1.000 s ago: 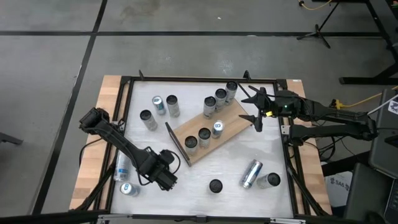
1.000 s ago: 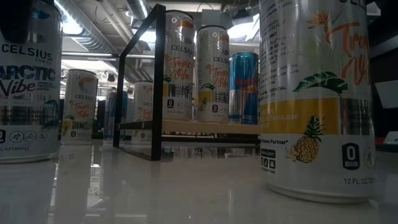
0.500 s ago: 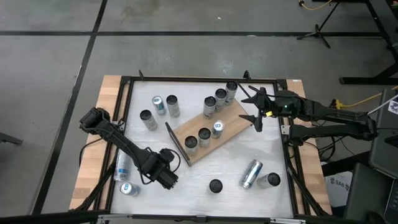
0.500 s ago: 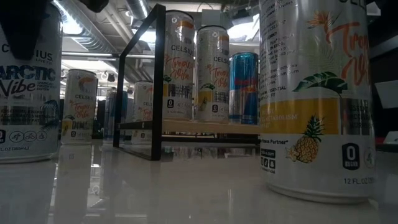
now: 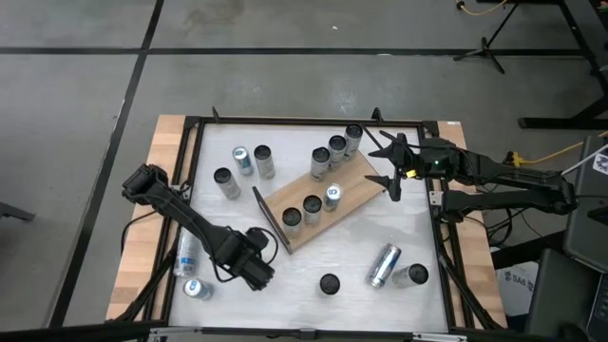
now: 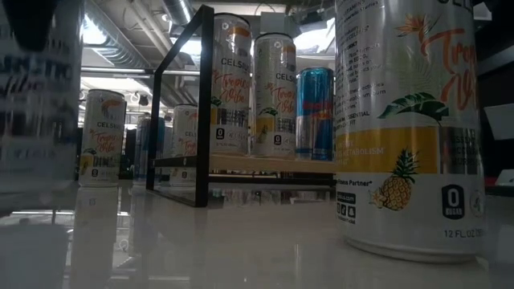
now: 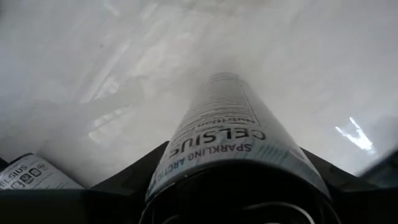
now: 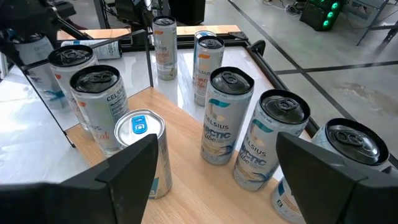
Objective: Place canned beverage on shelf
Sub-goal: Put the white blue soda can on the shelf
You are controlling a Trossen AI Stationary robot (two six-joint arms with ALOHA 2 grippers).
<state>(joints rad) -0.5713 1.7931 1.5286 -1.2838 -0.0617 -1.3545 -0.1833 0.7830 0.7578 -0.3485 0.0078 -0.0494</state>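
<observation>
The shelf (image 5: 328, 211) is a wood-grain board with a dark panel (image 5: 270, 219) at its near-left end, and several cans stand on it. My left gripper (image 5: 255, 274) points down near the table's front left, shut on a white Celsius Arctic can (image 7: 217, 124). That can shows blurred at the left of the low view (image 6: 36, 104) and is hidden under the gripper in the high view. My right gripper (image 5: 391, 169) hangs open over the shelf's far right end. In the right wrist view its fingers (image 8: 127, 171) stand apart above the shelf's cans (image 8: 227, 115). My left gripper pinches the can's upper wall (image 7: 166, 160), just under the top rim, between its two fingers (image 7: 121, 182). The fingers come from above and point down, one on each side of the can. The can stands upright below them, its base on the table.
Three cans stand at the far left (image 5: 243, 160). Near the front right, one can lies on its side (image 5: 384, 264) and two stand (image 5: 411, 275) (image 5: 329, 283). One more can stands at the front left (image 5: 197, 289), and another lies beside the left plank (image 5: 186, 255).
My left gripper has taken hold of the Arctic can at its top. The can stood sharp on the table before. It now shows blurred in the low view, with its base still on the table.
</observation>
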